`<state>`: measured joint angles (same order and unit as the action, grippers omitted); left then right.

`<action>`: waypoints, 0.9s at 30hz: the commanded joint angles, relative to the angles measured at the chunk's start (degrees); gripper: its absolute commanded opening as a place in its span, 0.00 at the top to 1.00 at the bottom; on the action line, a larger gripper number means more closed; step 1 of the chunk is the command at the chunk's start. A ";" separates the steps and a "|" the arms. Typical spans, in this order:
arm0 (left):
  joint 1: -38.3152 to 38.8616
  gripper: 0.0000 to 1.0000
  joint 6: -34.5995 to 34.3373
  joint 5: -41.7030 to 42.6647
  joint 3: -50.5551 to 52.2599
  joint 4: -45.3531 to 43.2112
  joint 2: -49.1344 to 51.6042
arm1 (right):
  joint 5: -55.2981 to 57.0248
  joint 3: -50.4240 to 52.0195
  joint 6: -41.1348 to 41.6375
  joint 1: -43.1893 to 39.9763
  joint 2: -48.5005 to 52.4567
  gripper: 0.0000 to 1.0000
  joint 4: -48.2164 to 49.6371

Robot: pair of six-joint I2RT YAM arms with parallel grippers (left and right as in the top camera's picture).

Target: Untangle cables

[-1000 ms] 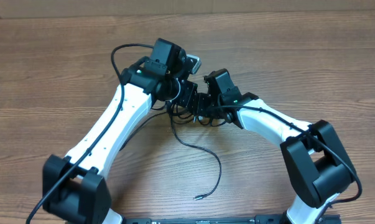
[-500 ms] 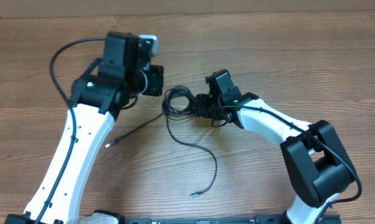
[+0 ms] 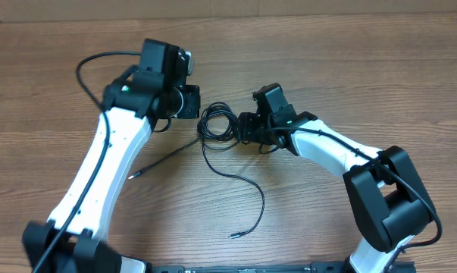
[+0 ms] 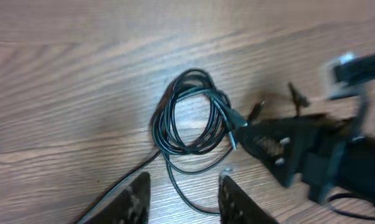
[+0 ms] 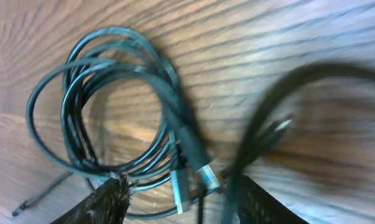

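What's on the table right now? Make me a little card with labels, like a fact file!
table: brown wood
cables: thin black cords wound in a loose coil between the two grippers
left tail: runs out from the coil toward the left arm's side
front tail: curls away toward the near edge
plugs: silver-tipped, at the coil's edge, between the right gripper's fingers
left gripper: open, empty, just short of the coil
right gripper: fingers either side of the plug end; can't tell if it's squeezing
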<state>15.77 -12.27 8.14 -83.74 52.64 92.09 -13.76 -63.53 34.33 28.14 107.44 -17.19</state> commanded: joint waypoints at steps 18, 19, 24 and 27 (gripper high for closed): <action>2.49 0.69 11.04 1.95 -0.74 -12.48 23.04 | -0.28 0.26 0.07 -4.15 0.04 0.46 -1.36; 2.54 0.69 11.04 1.86 -0.74 -12.98 23.56 | -0.28 0.26 0.07 -4.15 0.04 0.47 -1.42; 2.51 0.67 10.97 -1.92 -0.74 -14.67 23.87 | -0.28 0.26 0.07 -4.15 0.04 0.47 -1.60; 2.47 0.66 10.97 -5.62 -0.74 -15.56 23.87 | -0.28 0.26 0.07 -4.15 0.04 0.47 -1.60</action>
<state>18.04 -2.70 7.29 -83.74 37.65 115.22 -14.24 -63.53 34.52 23.73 107.44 -19.07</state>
